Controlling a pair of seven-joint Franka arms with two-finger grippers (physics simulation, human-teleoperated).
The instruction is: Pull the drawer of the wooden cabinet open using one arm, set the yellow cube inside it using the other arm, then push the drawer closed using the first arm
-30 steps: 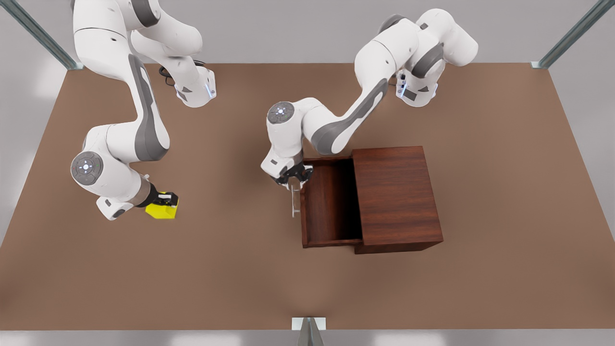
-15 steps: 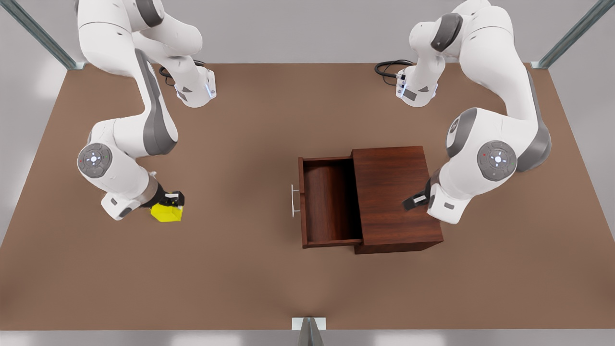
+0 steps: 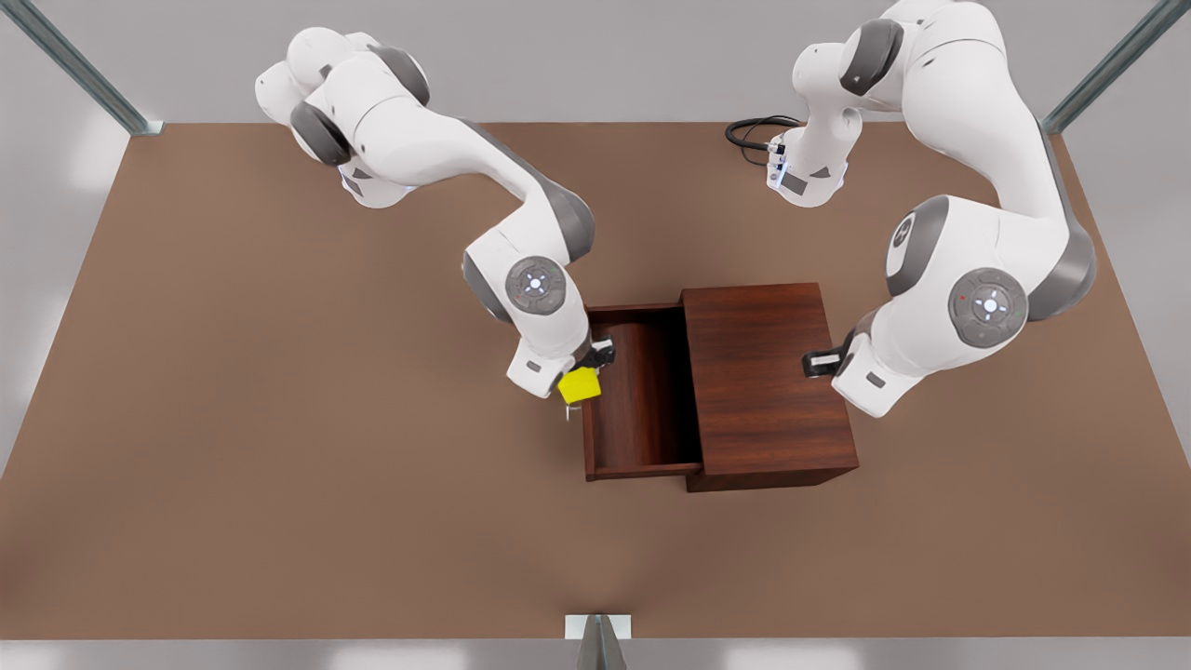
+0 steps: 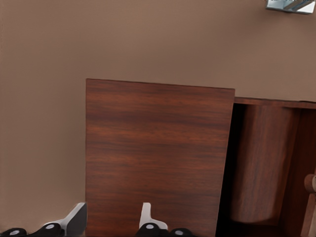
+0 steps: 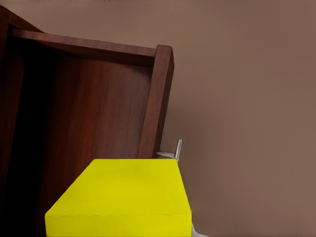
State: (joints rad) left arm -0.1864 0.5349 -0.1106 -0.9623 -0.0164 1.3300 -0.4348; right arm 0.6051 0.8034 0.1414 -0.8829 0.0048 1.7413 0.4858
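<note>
Right gripper [image 3: 584, 370] holds the yellow cube [image 3: 579, 385] tight above the open drawer's [image 3: 640, 391] front edge. Left gripper [image 3: 819, 363] hangs open and empty over the wooden cabinet [image 3: 763, 381].

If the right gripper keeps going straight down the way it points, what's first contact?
Hedged: the right gripper holds the yellow cube over the open drawer's front panel. Continuing straight, the cube probably meets that panel's top edge or the drawer floor just inside; depth is unclear.

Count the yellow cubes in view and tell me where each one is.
1. The yellow cube is held by the right gripper above the front panel of the open drawer, not yet inside. The drawer's far inner corner is in shadow.
</note>
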